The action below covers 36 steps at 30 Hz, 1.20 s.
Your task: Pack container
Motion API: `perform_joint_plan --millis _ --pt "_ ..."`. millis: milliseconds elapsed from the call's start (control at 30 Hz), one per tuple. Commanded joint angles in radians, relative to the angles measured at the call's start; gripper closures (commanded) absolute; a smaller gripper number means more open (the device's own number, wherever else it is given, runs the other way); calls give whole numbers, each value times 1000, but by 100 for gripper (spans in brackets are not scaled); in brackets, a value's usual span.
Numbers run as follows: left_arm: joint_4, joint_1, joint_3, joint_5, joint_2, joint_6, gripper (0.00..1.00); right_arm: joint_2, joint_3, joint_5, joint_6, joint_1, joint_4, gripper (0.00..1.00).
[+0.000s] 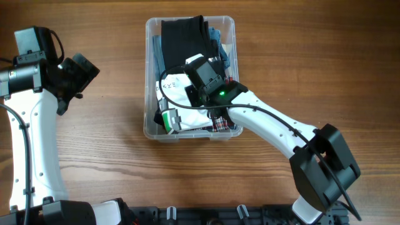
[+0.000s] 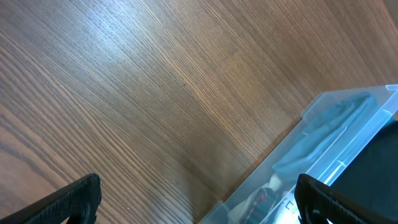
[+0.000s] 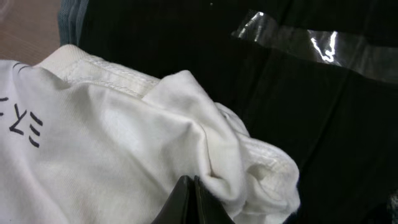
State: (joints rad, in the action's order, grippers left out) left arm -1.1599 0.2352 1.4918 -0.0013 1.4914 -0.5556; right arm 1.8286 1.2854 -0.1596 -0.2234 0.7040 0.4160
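The right gripper is down inside the container, so the bin is all around it. Its 2 fingers are closed tight together. Their tips touch a bump of the white shirt right under them. I cannot tell if a bit of shirt is pinched between them. Just past the tips lies black cloth.

The bin's long side runs straight away from the robot, and the shirt sits in the near half.

The left gripper hangs over the bare table. Its fingers are spread wide with nothing in them. The bin is off to its right, well apart.

So the right arm is much nearer. I think it should push the shirt straight down to pack it flat.
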Motion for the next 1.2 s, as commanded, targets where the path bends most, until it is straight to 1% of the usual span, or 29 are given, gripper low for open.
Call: perform_joint_plan --millis 0,133,167,267,367,433,467,533,567,633,800,1000,1167 --pt "1 5 9 1 -3 0 0 -113 -19 -50 -50 -21 42 96" --pt "1 5 9 1 -3 0 0 -296 -19 -50 -50 -29 80 95" --pt "1 5 9 1 -3 0 0 -348 -19 -51 -50 -31 96 93" --pt "1 5 9 1 -3 0 0 -506 -19 -50 -50 -31 156 77" --pt "0 5 9 1 -3 0 0 -645 -19 -56 -69 -31 225 69" --pt "1 5 9 1 -3 0 0 -738 -19 -67 -76 -31 271 60" --pt "1 5 9 1 -3 0 0 -800 -19 -84 -76 -31 302 53" --pt "0 5 9 1 -3 0 0 -866 -19 -97 -76 -31 338 48" --pt "1 5 9 1 -3 0 0 -905 -19 -103 -76 -31 358 43" --pt "1 5 9 1 -3 0 0 -987 -19 -111 -74 -31 398 36" --pt "1 5 9 1 -3 0 0 -1135 -19 -110 -81 -31 494 25" --pt "0 5 9 1 -3 0 0 -1299 -20 -113 -130 -31 629 14" --pt "1 5 9 1 -3 0 0 -1416 -20 -97 -148 -31 718 12"
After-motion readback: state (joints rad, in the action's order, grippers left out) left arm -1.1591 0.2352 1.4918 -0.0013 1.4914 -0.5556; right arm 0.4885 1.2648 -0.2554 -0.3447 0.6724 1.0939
